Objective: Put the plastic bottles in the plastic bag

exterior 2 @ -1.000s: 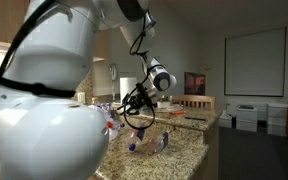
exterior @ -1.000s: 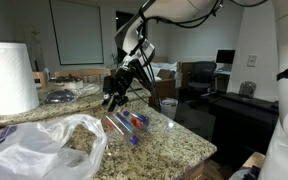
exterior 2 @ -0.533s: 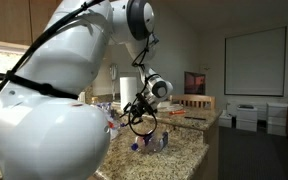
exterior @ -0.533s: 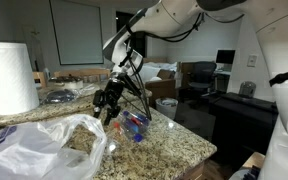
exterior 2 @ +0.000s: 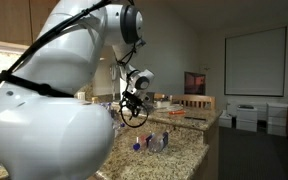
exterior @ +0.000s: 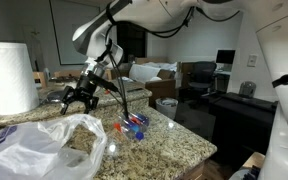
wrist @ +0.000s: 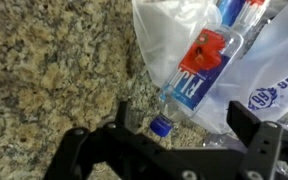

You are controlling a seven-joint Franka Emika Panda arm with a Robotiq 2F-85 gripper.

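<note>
My gripper [exterior: 79,98] hangs open over the edge of the crinkly white plastic bag [exterior: 44,145]. In the wrist view a clear plastic bottle [wrist: 197,72] with a blue and red label lies below the gripper [wrist: 164,135]. Its body rests on the bag [wrist: 274,60] and its blue cap on the granite; neither finger touches it. A second bottle [wrist: 234,10] shows at the top edge, on the bag. More bottles [exterior: 132,122] [exterior 2: 152,142] lie on the counter beside the bag, also seen under the arm. The gripper [exterior 2: 132,108] shows small in that exterior view.
A white paper towel roll [exterior: 9,78] stands behind the bag. The granite counter [exterior: 174,145] ends in an edge just past the loose bottles. Clutter lies at the back of the counter [exterior: 69,92]. Desks and chairs stand beyond.
The gripper has swung from above the loose bottles over to the bag, and its jaws have spread wide open. A bottle now lies free beneath it.
</note>
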